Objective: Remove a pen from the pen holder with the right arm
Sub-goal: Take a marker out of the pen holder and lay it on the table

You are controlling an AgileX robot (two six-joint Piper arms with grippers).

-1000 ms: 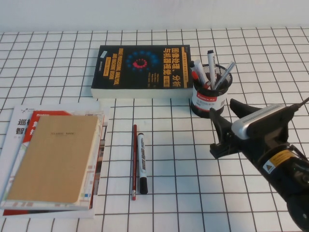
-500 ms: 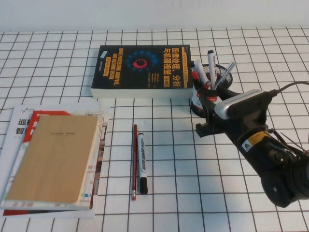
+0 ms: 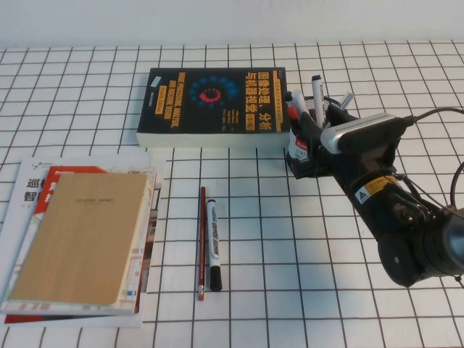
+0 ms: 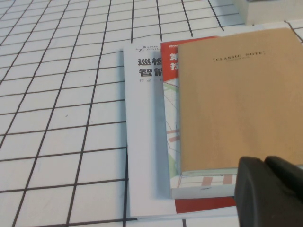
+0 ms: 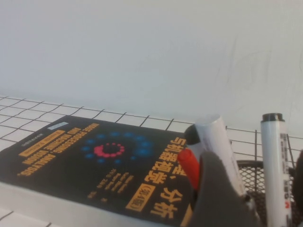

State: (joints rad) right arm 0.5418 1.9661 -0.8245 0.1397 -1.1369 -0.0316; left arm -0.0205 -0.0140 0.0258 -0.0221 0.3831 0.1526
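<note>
The right arm [image 3: 395,217] comes in from the near right side and stretches forward and a little to the left. It is thick and black, with a yellow sticker on it. A silver camera box sits on top of its wrist [image 3: 359,134]. The right gripper [image 3: 319,127] is at the far end of the arm, pointing away from the robot. Its two dark fingers [image 5: 213,189] stand wide apart.

The left gripper [image 4: 266,172] shows only in the left wrist view. It hangs low on the left side. Its two black fingers are pressed together with no gap between them.
</note>
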